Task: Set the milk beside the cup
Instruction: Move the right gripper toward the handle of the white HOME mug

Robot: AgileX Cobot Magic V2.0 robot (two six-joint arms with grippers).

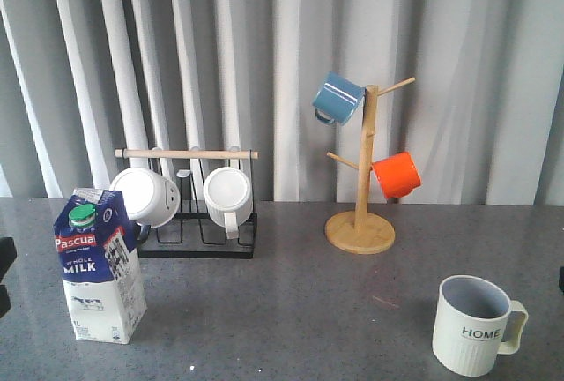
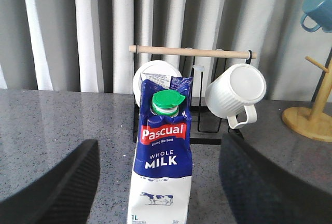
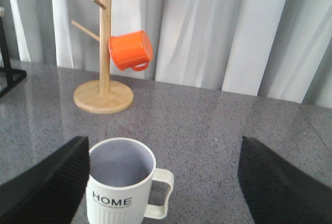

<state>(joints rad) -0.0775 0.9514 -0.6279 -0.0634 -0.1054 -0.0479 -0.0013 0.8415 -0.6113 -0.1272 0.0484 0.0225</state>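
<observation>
The milk [image 1: 99, 266] is a tall blue and white "Pascual" carton with a green cap, upright at the table's front left. In the left wrist view the milk [image 2: 162, 167] stands between the part-open fingers of my left gripper [image 2: 158, 187], apart from both. The cup [image 1: 476, 324] is a cream ribbed "HOME" mug, upright at the front right, handle to the right. In the right wrist view the cup [image 3: 120, 186] stands close to one finger of my open right gripper [image 3: 163, 187]. Only dark slivers of the arms show at the front view's edges.
A black rack with a wooden rail [image 1: 187, 153] holds two white mugs [image 1: 145, 196] [image 1: 227, 196] behind the milk. A wooden mug tree [image 1: 360, 222] carries a blue mug [image 1: 338, 97] and an orange mug [image 1: 396, 175] at the back right. Grey curtains hang behind.
</observation>
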